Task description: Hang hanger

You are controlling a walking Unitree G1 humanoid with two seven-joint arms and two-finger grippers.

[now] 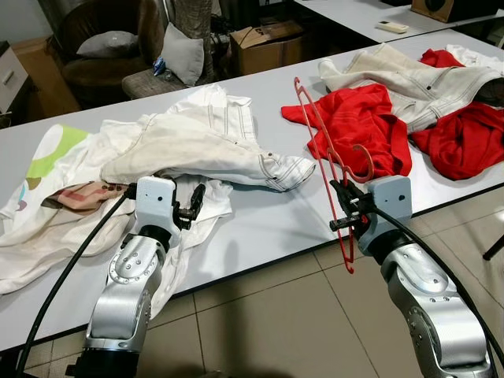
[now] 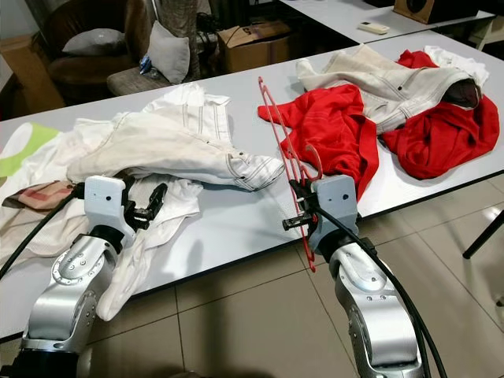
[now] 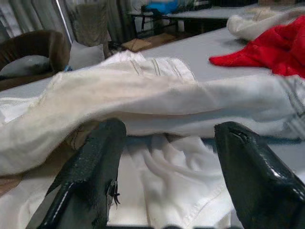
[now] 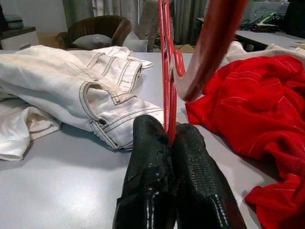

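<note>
My right fingers (image 1: 345,206) pinch the hanger (image 1: 324,157), lower right; left fingers (image 1: 193,206) wide. Next: find a rail.

Bare table (image 1: 260,224) strip between white jeans (image 1: 213,146) (rumpled) and red garment (image 1: 366,126)

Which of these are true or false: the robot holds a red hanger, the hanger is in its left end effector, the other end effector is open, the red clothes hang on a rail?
1. The red hanger is held. True.
2. It is in the left end effector. False: the right end effector is shut on it.
3. The left end effector is open, above white clothes. True.
4. The red clothes hang on a rail. False: they lie on the table.
</note>
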